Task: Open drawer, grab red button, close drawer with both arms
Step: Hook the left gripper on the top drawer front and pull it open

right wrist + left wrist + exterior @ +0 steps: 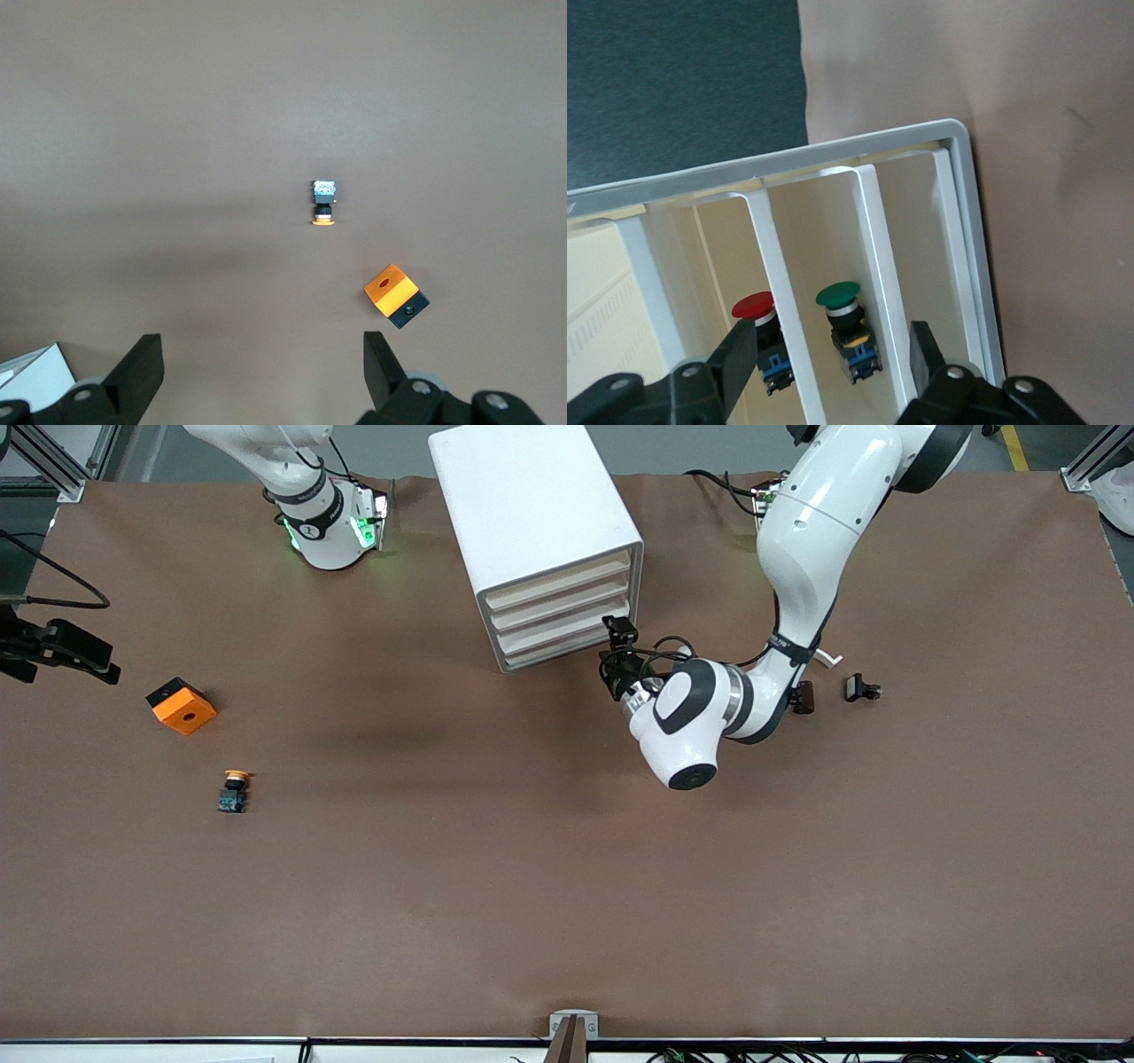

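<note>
The white cabinet [532,505] stands between the arm bases, its four cream drawer fronts [560,613] all pushed in. My left gripper [617,651] is open, close in front of the drawers at the corner toward the left arm's end. In the left wrist view, its fingers [833,341] straddle two drawer slots. The red-capped button [756,312] on its black-and-blue base lies in one slot, close to one fingertip [737,350]. A green-capped button [840,301] lies in the neighbouring slot. My right gripper [261,372] is open and empty, high over the table near its base, where the arm waits.
A yellow-orange capped button [234,790] and an orange cube with a hole [181,705] lie toward the right arm's end; both also show in the right wrist view, the button [323,202] and the cube [394,295]. A small black part [861,688] lies near the left arm.
</note>
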